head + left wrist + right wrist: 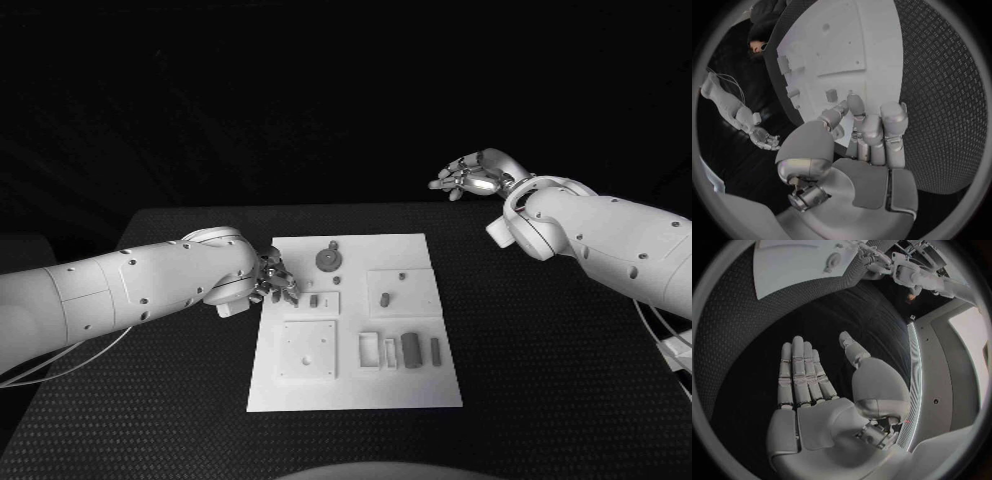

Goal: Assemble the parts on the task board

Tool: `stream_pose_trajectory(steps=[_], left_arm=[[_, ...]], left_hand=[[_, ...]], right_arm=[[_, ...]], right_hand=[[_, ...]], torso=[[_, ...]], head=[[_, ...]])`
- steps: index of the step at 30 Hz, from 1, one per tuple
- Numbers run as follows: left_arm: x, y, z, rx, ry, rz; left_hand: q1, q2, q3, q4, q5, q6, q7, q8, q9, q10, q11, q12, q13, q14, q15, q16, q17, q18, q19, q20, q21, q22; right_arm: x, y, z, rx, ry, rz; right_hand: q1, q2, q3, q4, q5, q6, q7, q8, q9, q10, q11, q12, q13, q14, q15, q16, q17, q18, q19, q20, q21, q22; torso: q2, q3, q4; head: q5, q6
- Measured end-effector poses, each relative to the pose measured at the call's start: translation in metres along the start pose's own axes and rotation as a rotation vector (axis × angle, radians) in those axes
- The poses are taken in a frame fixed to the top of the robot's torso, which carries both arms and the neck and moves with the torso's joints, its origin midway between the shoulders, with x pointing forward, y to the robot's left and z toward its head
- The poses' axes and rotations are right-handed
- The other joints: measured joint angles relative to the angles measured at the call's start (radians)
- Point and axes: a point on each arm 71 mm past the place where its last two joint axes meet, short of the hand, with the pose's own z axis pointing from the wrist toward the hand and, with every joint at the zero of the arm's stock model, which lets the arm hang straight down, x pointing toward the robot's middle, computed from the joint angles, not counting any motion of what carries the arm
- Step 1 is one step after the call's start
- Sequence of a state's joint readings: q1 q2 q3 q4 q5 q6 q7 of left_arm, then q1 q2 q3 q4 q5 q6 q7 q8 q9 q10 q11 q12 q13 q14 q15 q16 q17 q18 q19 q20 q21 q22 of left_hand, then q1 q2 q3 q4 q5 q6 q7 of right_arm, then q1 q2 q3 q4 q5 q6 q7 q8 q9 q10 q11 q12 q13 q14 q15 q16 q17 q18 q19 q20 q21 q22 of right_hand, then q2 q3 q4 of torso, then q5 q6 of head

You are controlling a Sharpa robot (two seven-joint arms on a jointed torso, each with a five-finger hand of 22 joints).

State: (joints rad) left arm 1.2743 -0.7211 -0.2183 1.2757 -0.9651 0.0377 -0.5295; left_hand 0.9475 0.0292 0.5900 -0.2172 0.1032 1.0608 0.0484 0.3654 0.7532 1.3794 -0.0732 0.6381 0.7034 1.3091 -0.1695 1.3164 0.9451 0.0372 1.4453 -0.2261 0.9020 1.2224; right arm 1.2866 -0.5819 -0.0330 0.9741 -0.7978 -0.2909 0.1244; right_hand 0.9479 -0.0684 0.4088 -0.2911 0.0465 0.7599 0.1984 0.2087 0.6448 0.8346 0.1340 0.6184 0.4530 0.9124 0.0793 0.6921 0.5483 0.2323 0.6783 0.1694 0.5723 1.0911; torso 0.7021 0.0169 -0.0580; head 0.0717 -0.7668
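The white task board (355, 390) lies in the middle of the black table. On it are a round grey part (330, 260), a small part (385, 298), two long parts (411, 349) side by side, and a small part (315, 300) near the left edge. My left hand (277, 283) hangs over the board's left edge, fingers pointing down beside that small part (831, 95). Its fingers (879, 130) are curled closed, most likely with a part between them. My right hand (469, 178) is raised beyond the table's far right corner, palm (807, 390) flat, fingers spread, holding nothing.
A raised square plate (309, 350) and pale slots (378, 350) take up the board's near half. Black textured table (562, 380) spreads to the right of the board and in front of it. The board's left edge lies near the left arm (130, 290).
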Motion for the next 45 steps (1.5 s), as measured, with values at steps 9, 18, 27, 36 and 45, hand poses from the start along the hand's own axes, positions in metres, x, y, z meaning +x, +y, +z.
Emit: stream_pose_trajectory(steps=[9,18,27,36,45], left_arm=[[0.0010,-0.0007,-0.0002,0.005,0.010,0.008],[0.0033,-0.0007,0.0002,0.007,0.020,0.018],[0.0033,-0.0011,0.0001,0.007,0.021,0.023],[0.0032,-0.0022,0.0004,0.008,0.018,0.032],[0.0037,-0.0046,0.0013,0.007,0.008,0.040]], left_hand=[[0.000,0.000,0.000,0.000,-0.004,0.000,0.000,0.004,0.000,0.000,0.000,0.000,-0.001,0.000,0.000,0.000,0.000,0.000,0.000,0.000,0.000,0.000],[0.000,0.000,0.000,0.000,0.001,0.000,0.000,0.004,0.000,0.000,0.000,0.000,-0.001,-0.002,0.002,0.000,0.000,0.000,-0.002,0.002,0.000,0.000],[0.000,0.000,0.000,0.000,0.001,0.000,0.000,0.004,0.000,0.000,0.000,0.000,-0.001,-0.002,0.002,0.000,0.000,0.000,-0.002,0.002,-0.002,-0.001],[0.000,0.000,-0.001,-0.001,0.000,0.000,0.000,0.010,0.000,0.000,0.000,0.000,-0.001,-0.001,0.001,0.004,0.000,0.000,-0.002,0.002,-0.004,-0.001],[0.000,0.000,0.003,0.003,-0.019,0.000,0.000,0.015,0.000,0.000,0.000,0.001,-0.003,0.000,0.000,0.004,-0.002,0.000,-0.002,0.002,-0.008,-0.003]], right_arm=[[0.0005,0.0003,0.0001,-0.001,0.003,0.001],[0.0006,0.0002,0.0001,0.000,0.004,0.002],[0.0007,0.0002,0.0001,0.000,0.005,0.002],[0.0008,0.0003,0.0002,0.000,0.006,0.002],[0.0010,0.0004,0.0001,-0.001,0.007,0.002]], right_hand=[[0.000,0.000,0.000,0.000,0.000,0.000,0.000,0.000,0.000,0.000,0.000,-0.004,-0.003,0.000,0.000,0.000,0.000,0.000,0.000,0.000,0.000,0.000],[0.000,0.000,0.000,0.000,0.000,0.000,0.000,0.000,0.000,0.004,0.004,-0.004,-0.005,0.004,0.003,-0.004,0.000,0.000,0.000,0.000,0.000,0.000],[0.000,0.000,0.000,0.000,0.000,0.000,0.000,0.000,0.000,0.004,0.004,-0.004,-0.008,0.004,0.003,-0.008,0.000,0.000,0.000,0.000,-0.004,0.000],[0.000,0.000,0.000,0.000,0.000,0.000,0.000,0.000,0.000,0.004,0.004,-0.004,-0.010,0.004,0.003,-0.008,0.000,0.000,0.000,0.000,-0.003,0.000],[0.000,0.000,0.000,0.000,0.000,0.000,0.000,0.000,0.000,0.004,0.004,-0.004,-0.011,0.004,0.003,-0.008,0.000,0.000,0.000,0.000,-0.003,0.000]], torso=[[0.000,-0.0004,0.0001],[0.000,-0.0007,0.0003],[0.000,-0.0006,0.0005],[0.000,-0.0005,0.0004],[0.000,0.0007,0.0004]], head=[[-0.002,-0.002],[-0.002,-0.002],[-0.002,-0.002],[-0.002,-0.002],[-0.002,-0.003]])
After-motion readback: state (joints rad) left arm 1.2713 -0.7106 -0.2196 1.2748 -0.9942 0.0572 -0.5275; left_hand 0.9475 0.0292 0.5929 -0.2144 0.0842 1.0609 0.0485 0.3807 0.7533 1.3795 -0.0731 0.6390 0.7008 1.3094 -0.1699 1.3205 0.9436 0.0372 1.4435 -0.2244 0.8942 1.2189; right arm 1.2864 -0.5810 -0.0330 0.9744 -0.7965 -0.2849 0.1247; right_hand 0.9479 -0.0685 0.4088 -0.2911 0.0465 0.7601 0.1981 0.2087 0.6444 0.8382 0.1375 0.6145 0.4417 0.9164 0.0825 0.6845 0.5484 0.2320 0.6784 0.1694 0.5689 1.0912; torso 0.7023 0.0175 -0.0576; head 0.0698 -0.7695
